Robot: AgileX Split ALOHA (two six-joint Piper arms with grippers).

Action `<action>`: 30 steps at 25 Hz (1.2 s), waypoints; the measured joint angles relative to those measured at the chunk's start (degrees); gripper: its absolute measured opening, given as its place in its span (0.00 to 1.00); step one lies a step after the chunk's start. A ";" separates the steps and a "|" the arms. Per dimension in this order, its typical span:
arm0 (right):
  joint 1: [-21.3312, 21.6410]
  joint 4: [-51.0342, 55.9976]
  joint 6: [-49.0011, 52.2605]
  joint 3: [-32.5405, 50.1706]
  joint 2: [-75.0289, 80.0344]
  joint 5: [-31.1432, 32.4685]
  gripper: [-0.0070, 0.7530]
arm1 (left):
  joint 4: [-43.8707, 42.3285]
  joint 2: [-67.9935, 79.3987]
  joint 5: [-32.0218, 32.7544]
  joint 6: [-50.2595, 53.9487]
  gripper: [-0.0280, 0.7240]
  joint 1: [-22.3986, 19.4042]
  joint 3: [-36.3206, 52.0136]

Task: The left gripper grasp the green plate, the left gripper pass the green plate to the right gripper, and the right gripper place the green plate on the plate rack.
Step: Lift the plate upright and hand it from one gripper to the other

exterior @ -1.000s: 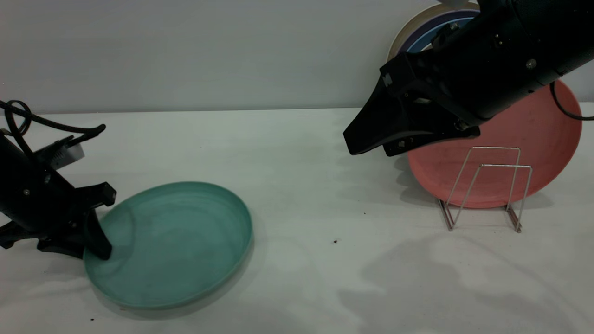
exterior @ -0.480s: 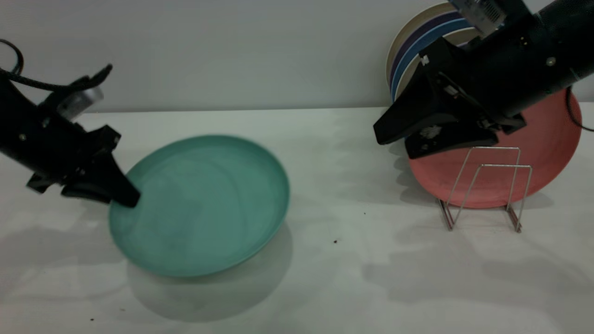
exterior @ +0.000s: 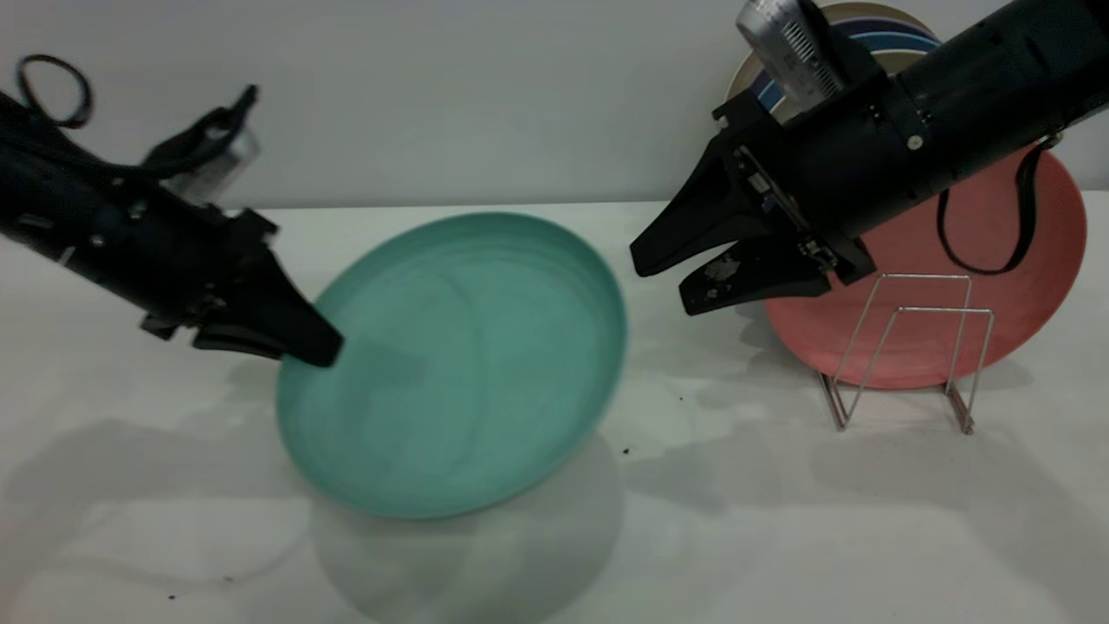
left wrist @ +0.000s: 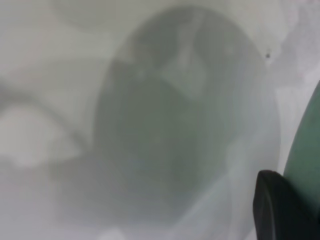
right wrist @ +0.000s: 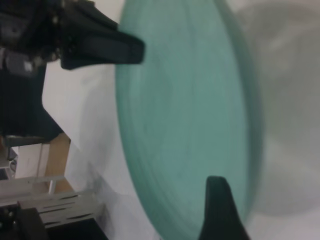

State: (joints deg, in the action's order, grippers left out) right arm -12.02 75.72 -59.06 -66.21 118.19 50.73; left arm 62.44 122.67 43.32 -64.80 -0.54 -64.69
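Observation:
My left gripper (exterior: 308,351) is shut on the left rim of the green plate (exterior: 468,364) and holds it tilted above the table, its face toward the camera. In the left wrist view one black finger (left wrist: 280,210) lies against the plate's edge (left wrist: 307,150). My right gripper (exterior: 663,282) is open, its jaws pointing left, just right of the plate's upper right rim and apart from it. The right wrist view shows the green plate (right wrist: 185,115) close up, one finger (right wrist: 220,210) of my own in front of it, and the left gripper (right wrist: 135,50) at its far rim. The plate rack (exterior: 901,355) stands at the right.
A salmon-pink plate (exterior: 988,277) leans behind the rack. Several cream and blue plates (exterior: 875,35) stand against the back wall behind the right arm. The plate's shadow (exterior: 468,555) lies on the white table (exterior: 736,537).
My left gripper has lifted the green plate off the table and carried it up and to the right. My right gripper has swung left toward the plate's rim.

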 joint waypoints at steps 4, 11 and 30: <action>0.00 0.20 0.01 -0.14 0.00 0.74 0.68 | 1.89 0.00 -0.52 -1.28 0.06 2.53 0.00; 0.00 0.20 0.01 -0.14 0.00 0.74 0.67 | 5.78 0.00 -0.64 -3.14 0.06 5.45 0.00; 0.05 -5.61 -0.09 -0.14 0.22 -0.81 0.13 | 11.48 0.00 -0.51 -5.79 0.67 7.37 0.00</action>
State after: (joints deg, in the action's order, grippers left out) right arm -11.96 70.11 -59.14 -66.35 118.41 49.93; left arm 73.92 122.67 42.81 -70.59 6.83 -64.69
